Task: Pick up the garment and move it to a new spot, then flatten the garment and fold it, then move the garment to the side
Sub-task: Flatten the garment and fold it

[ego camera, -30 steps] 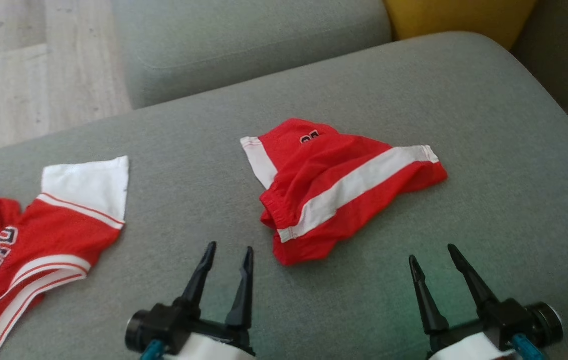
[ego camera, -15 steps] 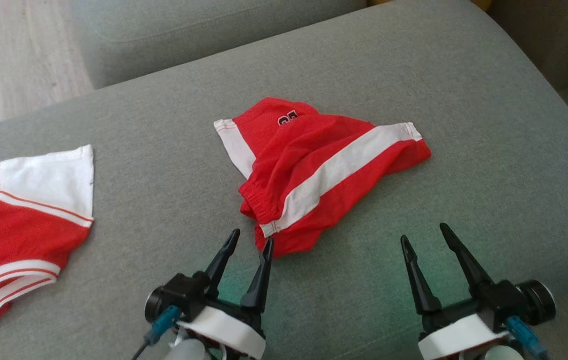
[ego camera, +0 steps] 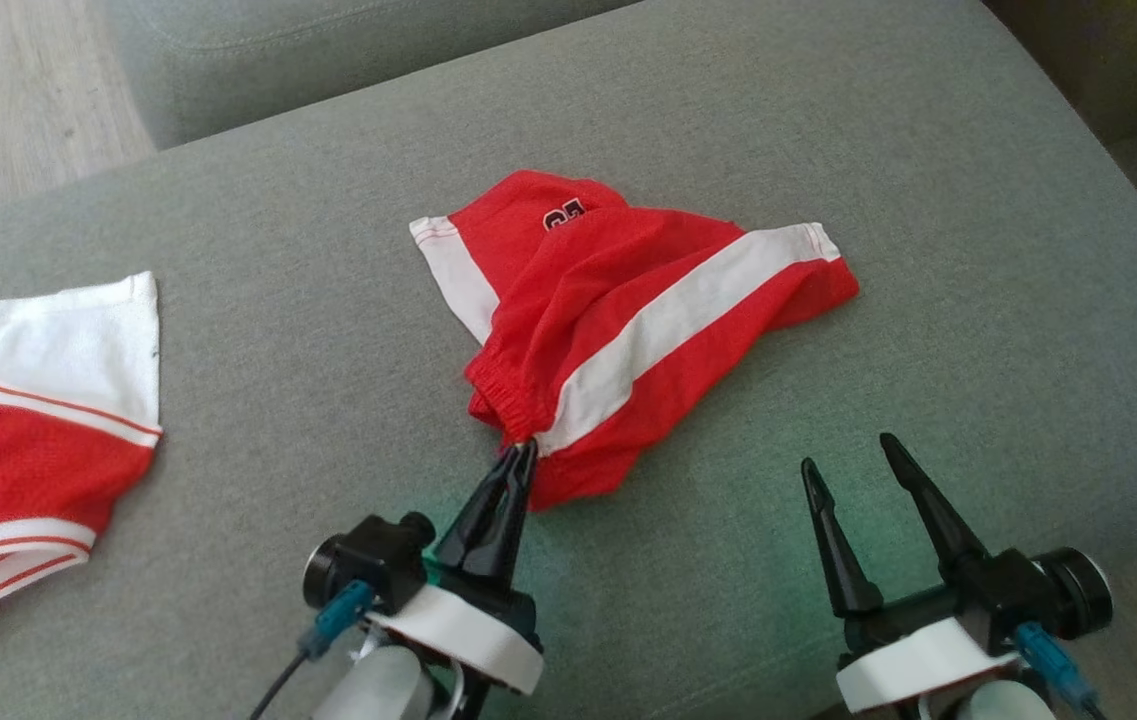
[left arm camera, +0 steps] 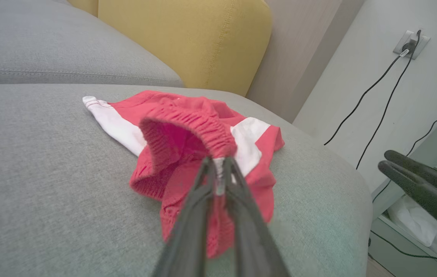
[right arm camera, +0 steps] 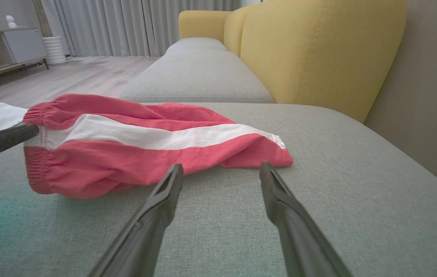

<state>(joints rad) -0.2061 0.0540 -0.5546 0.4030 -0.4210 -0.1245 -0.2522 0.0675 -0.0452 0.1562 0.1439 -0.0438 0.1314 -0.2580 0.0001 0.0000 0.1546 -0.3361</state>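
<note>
Shorts point(ego camera: 628, 320), red with a white side stripe, lie crumpled near the middle of the grey sofa seat point(ego camera: 928, 200). At their near edge the left gripper point(ego camera: 525, 447) has its fingers pressed together on the elastic waistband, pinching the cloth, which bunches up around the tips in the left wrist view. Off to the right, the right gripper point(ego camera: 848, 452) hangs spread wide over bare seat, near the shorts but apart from them. Well away on the left lies a red and white jersey point(ego camera: 28, 440). Behind the seat stands a yellow back cushion point(left arm camera: 187, 38).
</note>
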